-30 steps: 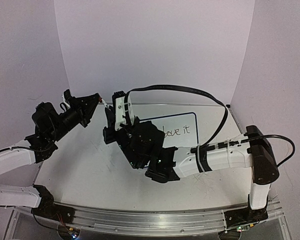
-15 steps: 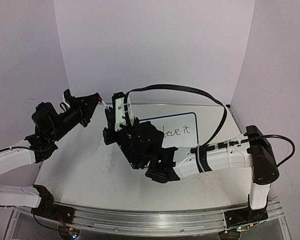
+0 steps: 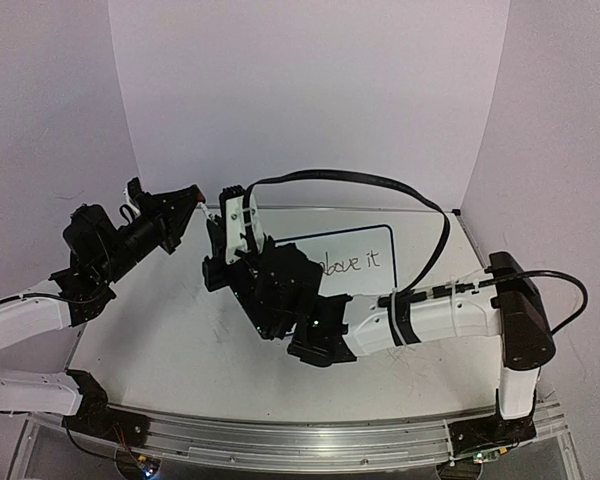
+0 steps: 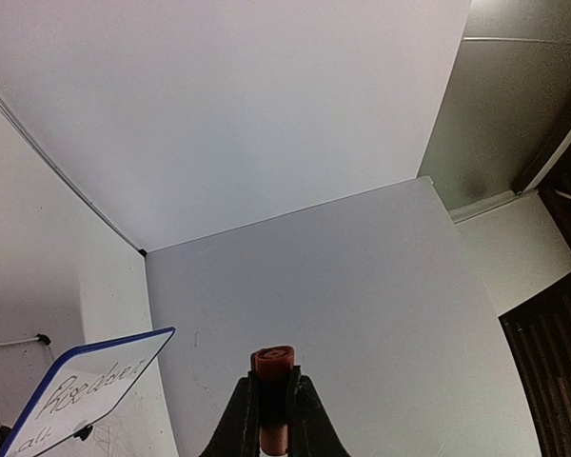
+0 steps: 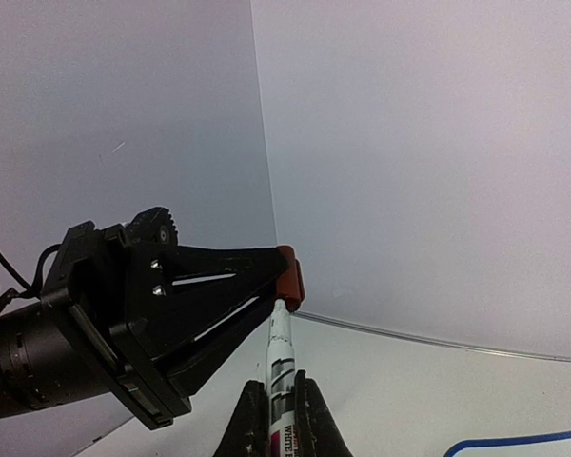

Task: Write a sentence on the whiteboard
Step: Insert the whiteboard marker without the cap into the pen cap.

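The whiteboard (image 3: 372,252) stands at the back right of the table, its sentence (image 3: 352,263) partly hidden behind my right arm. In the left wrist view the whiteboard (image 4: 88,388) shows at lower left, with the sentence (image 4: 93,383) in two rows. My left gripper (image 4: 273,388) is shut on a red marker cap (image 4: 273,361). My right gripper (image 5: 280,392) is shut on a white marker (image 5: 280,354), whose tip points up and meets the cap (image 5: 289,274). From above, the left gripper (image 3: 191,196) and right gripper (image 3: 216,226) are close together, raised over the table's back left.
The scuffed white tabletop (image 3: 170,340) is walled by white panels at the back and sides. A black cable (image 3: 360,180) loops from my right wrist over the whiteboard. A metal rail (image 3: 310,440) runs along the near edge.
My right arm has shifted a little left, bringing the marker closer to the cap in my left gripper. The left arm has held still.
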